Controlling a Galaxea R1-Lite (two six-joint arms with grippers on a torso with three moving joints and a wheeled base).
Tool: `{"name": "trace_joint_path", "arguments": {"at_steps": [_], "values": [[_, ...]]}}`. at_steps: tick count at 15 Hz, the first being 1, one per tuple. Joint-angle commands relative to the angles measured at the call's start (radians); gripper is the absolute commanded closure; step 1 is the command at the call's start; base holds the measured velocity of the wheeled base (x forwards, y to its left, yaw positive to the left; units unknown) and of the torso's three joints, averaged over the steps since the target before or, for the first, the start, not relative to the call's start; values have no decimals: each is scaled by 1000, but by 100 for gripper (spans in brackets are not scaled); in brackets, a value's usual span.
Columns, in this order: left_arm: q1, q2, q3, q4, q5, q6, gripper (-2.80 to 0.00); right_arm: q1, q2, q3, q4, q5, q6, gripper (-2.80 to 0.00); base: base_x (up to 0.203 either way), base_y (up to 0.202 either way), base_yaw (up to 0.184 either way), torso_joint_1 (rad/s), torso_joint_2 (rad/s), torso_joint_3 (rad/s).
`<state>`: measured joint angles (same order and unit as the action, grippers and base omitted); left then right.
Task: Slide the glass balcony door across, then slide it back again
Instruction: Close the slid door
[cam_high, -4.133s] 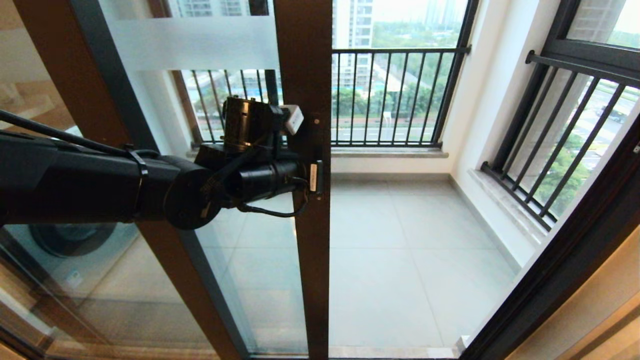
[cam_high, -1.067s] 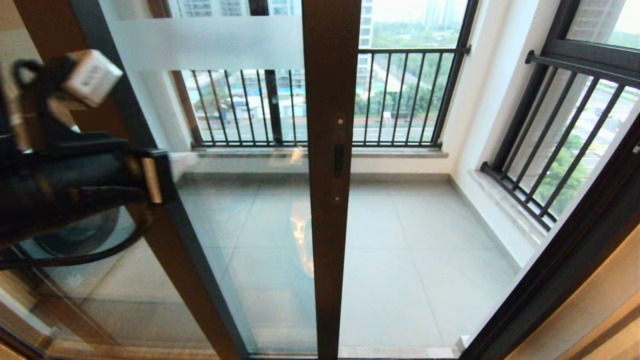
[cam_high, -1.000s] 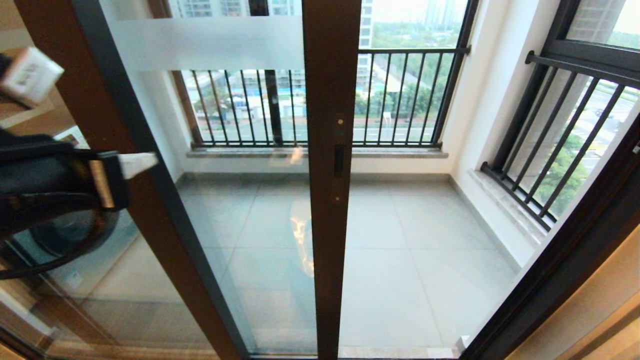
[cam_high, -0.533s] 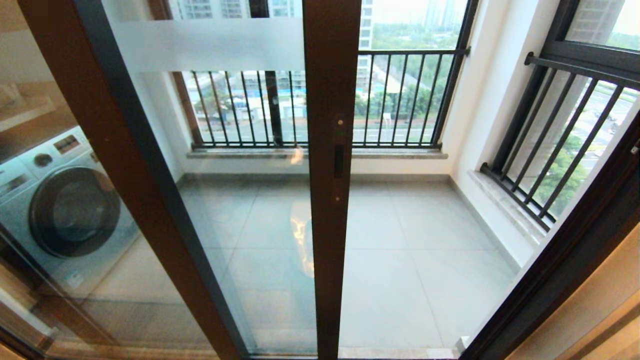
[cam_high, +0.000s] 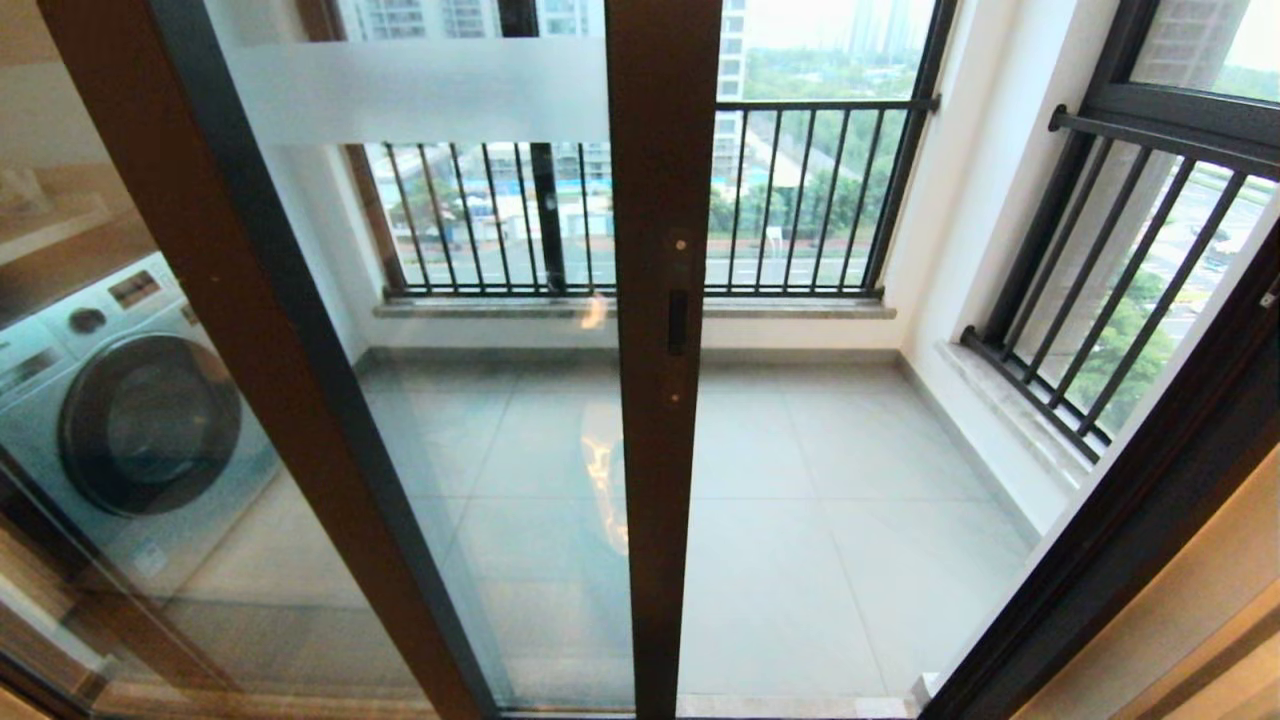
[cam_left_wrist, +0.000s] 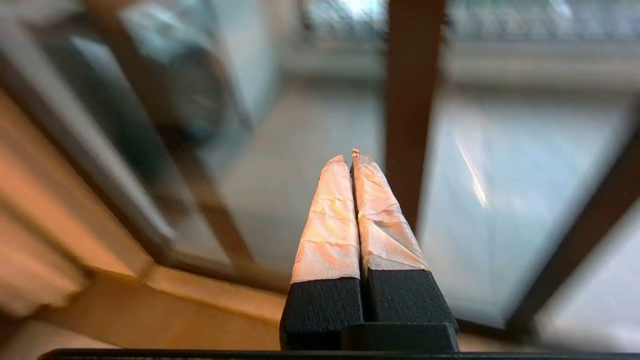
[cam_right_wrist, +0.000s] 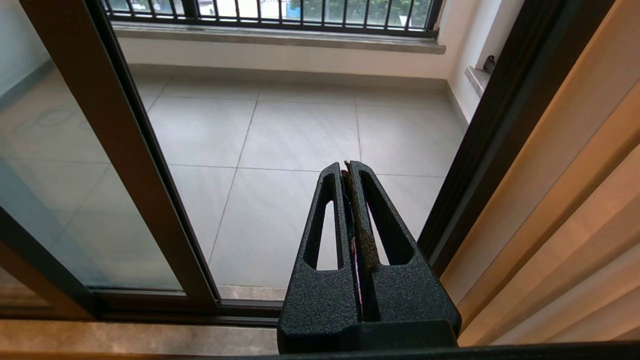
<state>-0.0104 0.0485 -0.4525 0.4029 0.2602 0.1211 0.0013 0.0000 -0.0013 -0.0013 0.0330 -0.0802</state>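
Brown-framed, the glass balcony door (cam_high: 660, 330) stands mid-opening – a gap remains on its right, so the sliding looks nearly done. Left tool (cam_left_wrist: 352, 157) is shut and empty, away from the door; right tool (cam_right_wrist: 346, 170) – parked low, also shut, empty.

We see the door (cam_high: 662, 400): clear glossy glass, frosted matt band, smooth brown frame; left gripper (cam_left_wrist: 350, 156) fingers (cam_left_wrist: 330, 220) wrapped in wrinkled tape; right gripper (cam_right_wrist: 346, 167) rough black plastic.
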Motion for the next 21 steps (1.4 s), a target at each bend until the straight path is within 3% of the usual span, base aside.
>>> {"name": "trace_joint_path", "arguments": {"at_steps": [1,3,4,9,11,15,17,21], "values": [[3,-49,255,-122,-103,7,0,0,2,0,0,1,-1,0,0,0,0,0,0,0],[4,-49,413,-309,-275,-5,0,0,2,0,0,1,-1,0,0,0,0,0,0,0],[4,-48,434,-351,-317,-12,0,0,2,0,0,1,-1,0,0,0,0,0,0,0],[4,-48,434,-355,-302,-69,0,0,2,0,0,1,-1,0,0,0,0,0,0,0],[4,-48,434,-357,-262,-105,0,0,2,0,0,1,-1,0,0,0,0,0,0,0],[4,-48,435,-363,-257,-110,0,0,2,0,0,1,-1,0,0,0,0,0,0,0],[4,-49,477,-501,-261,-110,0,0,2,0,0,1,-1,0,0,0,0,0,0,0],[4,-49,486,-515,-263,-116,0,0,2,0,0,1,-1,0,0,0,0,0,0,0]]}}
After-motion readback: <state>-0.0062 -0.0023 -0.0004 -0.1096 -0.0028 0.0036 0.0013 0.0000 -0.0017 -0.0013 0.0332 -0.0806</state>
